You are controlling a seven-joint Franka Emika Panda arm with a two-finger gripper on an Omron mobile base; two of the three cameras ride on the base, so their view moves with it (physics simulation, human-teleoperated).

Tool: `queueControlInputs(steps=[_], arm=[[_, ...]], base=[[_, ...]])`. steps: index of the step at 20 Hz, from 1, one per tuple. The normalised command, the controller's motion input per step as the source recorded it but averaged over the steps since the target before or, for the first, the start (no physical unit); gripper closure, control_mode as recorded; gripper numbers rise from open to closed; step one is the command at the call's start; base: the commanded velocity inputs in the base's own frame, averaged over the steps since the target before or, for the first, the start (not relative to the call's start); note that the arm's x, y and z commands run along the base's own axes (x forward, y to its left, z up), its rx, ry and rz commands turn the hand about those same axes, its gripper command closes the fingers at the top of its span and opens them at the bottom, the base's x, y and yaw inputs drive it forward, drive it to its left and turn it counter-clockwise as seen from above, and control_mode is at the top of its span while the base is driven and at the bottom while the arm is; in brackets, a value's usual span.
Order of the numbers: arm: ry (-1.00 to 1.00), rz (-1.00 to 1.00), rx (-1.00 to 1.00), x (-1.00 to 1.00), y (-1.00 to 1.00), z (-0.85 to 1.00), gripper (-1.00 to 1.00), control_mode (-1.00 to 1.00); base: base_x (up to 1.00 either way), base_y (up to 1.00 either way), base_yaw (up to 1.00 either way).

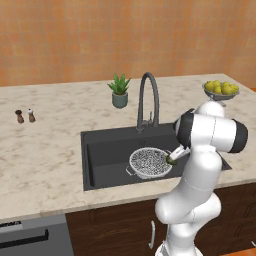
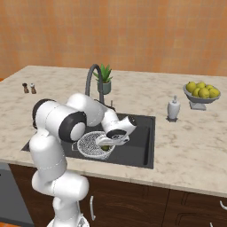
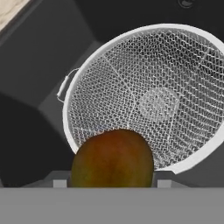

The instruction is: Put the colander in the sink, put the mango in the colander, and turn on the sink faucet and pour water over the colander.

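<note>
The colander point(image 3: 153, 96) sits on the floor of the sink point(image 1: 105, 150), and the gripper point(image 3: 112, 181) hangs just above its near rim, jaws closed on the mango point(image 3: 113, 159). Seen from the hand, the fruit fills the space between the jaws and overlaps the colander's white rim, so it hangs over the edge and not over the middle of the mesh bowl. In the left base view the mango point(image 1: 171, 160) shows as a small dark shape right at the rim's side.

To do this step well, I judge the jaws should carry the mango further forward, toward the pale centre patch of the mesh ahead of them, before letting go. Released here, it could strike the rim and roll out onto the sink floor. Lowering it closer to the mesh first would keep it from bouncing, and the light colander might tip or slide if the rim gets knocked
</note>
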Motion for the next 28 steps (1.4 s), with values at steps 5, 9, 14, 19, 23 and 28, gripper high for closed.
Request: queueControlInputs(steps=[5,9,14,19,23,28], arm=[[-0.02,0.0,0.0,0.14,0.04,-0.13,1.0,-1.0],[-0.02,0.0,-0.01,0.3,0.1,-0.14,1.0,-1.0],[-0.06,0.0,0.0,0.21,0.0,-0.27,1.0,-1.0],[-0.1,0.0,0.0,0.11,0.0,-0.41,1.0,-1.0],[-0.04,0.0,0.0,0.06,0.0,-0.13,1.0,-1.0],[0.0,0.0,0.0,0.0,0.0,0.0,-1.0,-1.0]], base=[[0.0,0.0,0.0],[0.0,0.0,0.0],[0.0,0.0,0.0],[0.0,0.0,0.0],[0.0,0.0,0.0],[0.0,0.0,0.0]])
